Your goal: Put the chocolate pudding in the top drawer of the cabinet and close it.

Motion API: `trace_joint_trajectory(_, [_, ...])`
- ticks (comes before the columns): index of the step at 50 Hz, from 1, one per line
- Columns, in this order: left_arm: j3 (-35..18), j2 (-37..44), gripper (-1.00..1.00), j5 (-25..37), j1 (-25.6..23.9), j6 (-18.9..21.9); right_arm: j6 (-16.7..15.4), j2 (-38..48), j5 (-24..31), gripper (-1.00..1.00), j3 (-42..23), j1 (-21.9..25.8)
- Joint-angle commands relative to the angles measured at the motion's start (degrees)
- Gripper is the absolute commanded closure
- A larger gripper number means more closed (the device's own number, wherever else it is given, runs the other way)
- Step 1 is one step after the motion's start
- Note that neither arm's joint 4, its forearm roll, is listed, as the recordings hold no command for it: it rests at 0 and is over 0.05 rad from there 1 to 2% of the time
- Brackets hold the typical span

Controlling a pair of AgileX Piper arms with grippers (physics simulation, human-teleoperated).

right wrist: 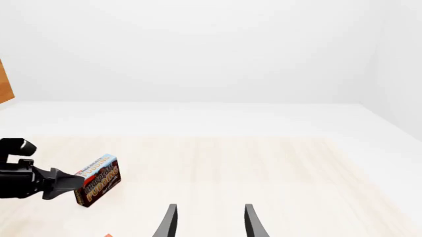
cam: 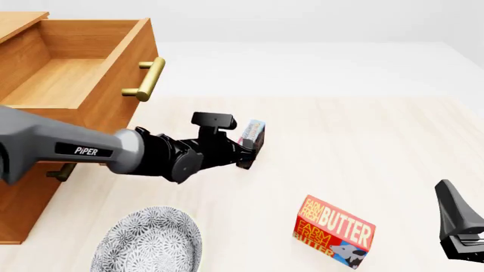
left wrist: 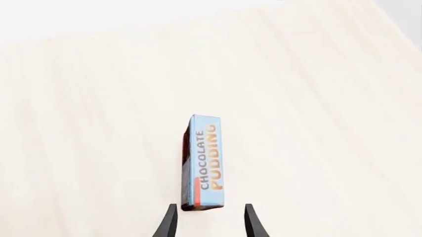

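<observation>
left claw (left wrist: 208,222) spread wide, empty, chocolate pudding (left wrist: 203,162) standing on edge just ahead on the tabletop (left wrist: 316,123); right claw (right wrist: 209,221) likewise open, empty.

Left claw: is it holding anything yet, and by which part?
Nothing held. The left claw is open, its fingers just short of the chocolate pudding box's near end.

cabinet (cam: 45,73): cut by left edge | lower drawer: behind left arm | plate (cam: 147,243): bottom cropped
</observation>
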Motion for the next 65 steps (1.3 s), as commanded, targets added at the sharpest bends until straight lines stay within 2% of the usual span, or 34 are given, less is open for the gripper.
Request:
trace_joint_trajectory(1, [-0.2, 0.87, -1.0, -0.87, -0.15, -0.76, -0.01, 0.0, 0.0, -1.0, 0.0, 0.0])
trace_joint_trajectory(38, [-2.53, 3.76, -1.0, -1.58, 1.45, 0.14, -0.01, 0.0, 0.0, -1.0, 0.0, 0.0])
trace_joint_trajectory(65, [-3.86, 5.88, -1.0, -2.17, 0.15, -0.43, -0.01, 0.0, 0.0, -1.0, 0.0, 0.01])
